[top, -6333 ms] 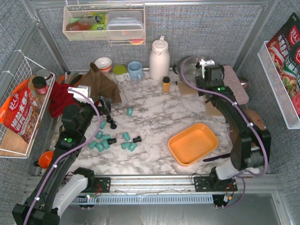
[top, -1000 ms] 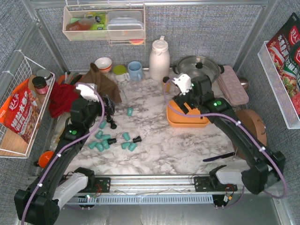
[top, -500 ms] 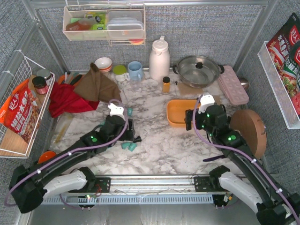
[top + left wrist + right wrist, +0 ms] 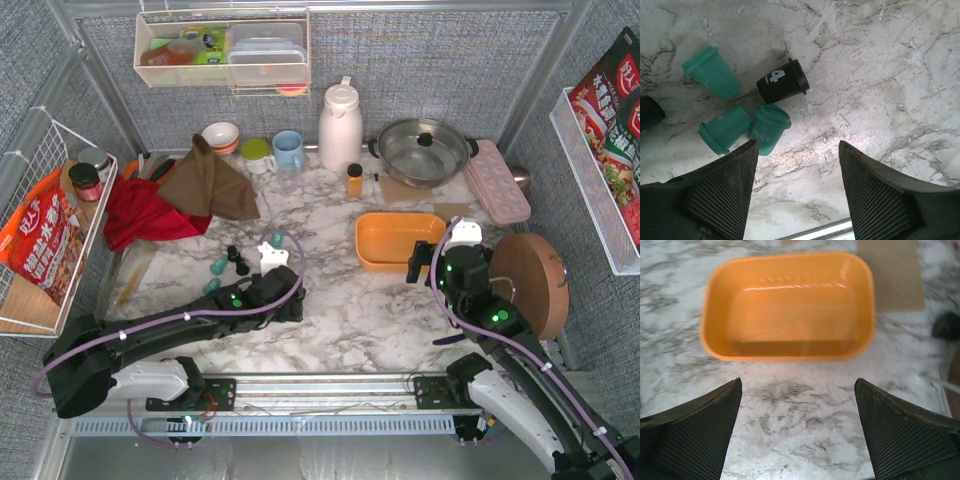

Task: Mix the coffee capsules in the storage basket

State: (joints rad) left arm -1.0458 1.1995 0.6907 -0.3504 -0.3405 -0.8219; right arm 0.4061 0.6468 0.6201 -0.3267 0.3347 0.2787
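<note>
The orange storage basket (image 4: 400,240) lies right of centre and holds nothing; its bare floor (image 4: 790,310) fills the top of the right wrist view. My right gripper (image 4: 424,270) hovers open just near of it, with only marble between the fingers (image 4: 797,385). My left gripper (image 4: 292,303) is low over the table's middle, open and empty (image 4: 798,144). Its left fingertip (image 4: 747,155) is beside a teal coffee capsule (image 4: 771,127). Two more teal capsules (image 4: 724,131) (image 4: 710,72) and a black one (image 4: 782,81) lie just beyond. The left arm hides most capsules from above; a few show (image 4: 218,265).
Along the back stand a white thermos (image 4: 340,125), a steel pot (image 4: 422,150), a pink egg tray (image 4: 500,180), an amber bottle (image 4: 354,180) and a blue cup (image 4: 288,150). Brown and red cloths (image 4: 208,185) lie back left. A round wooden board (image 4: 530,280) sits right.
The left arm swung from the back left down over the capsule cluster, and its jaws have narrowed. The right arm drew back off the basket towards the near edge.
</note>
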